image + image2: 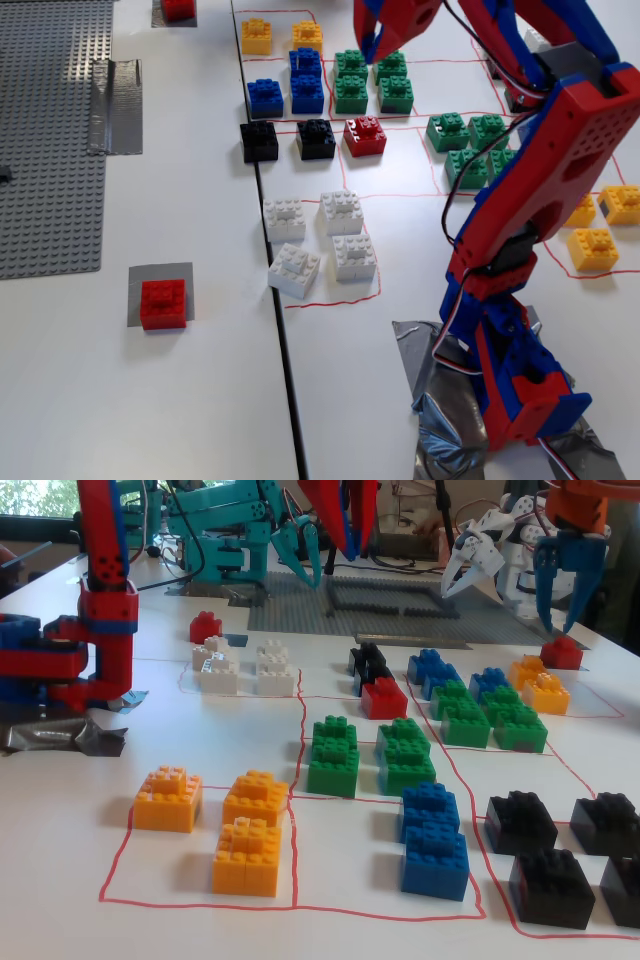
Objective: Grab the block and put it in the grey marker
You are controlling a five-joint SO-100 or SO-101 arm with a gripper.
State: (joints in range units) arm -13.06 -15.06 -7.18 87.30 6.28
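A red block (364, 136) sits among the sorted bricks, right of two black bricks; it also shows in the other fixed view (384, 697). My red gripper (374, 52) hangs high above the green bricks, empty, jaws a little apart (348, 552). A grey marker (140, 280) lies at the lower left with another red brick (162, 303) on it, also seen beyond the white bricks (205, 627). A second grey patch (158, 16) at the top edge holds a red brick (178, 8).
Groups of yellow (256, 36), blue (306, 92), green (350, 93), black (259, 141) and white bricks (341, 212) fill red-outlined fields. A grey studded baseplate (50, 130) and wrinkled tape strip (118, 105) lie left. My arm's base (520, 390) stands lower right. Other robot arms (480, 560) stand behind.
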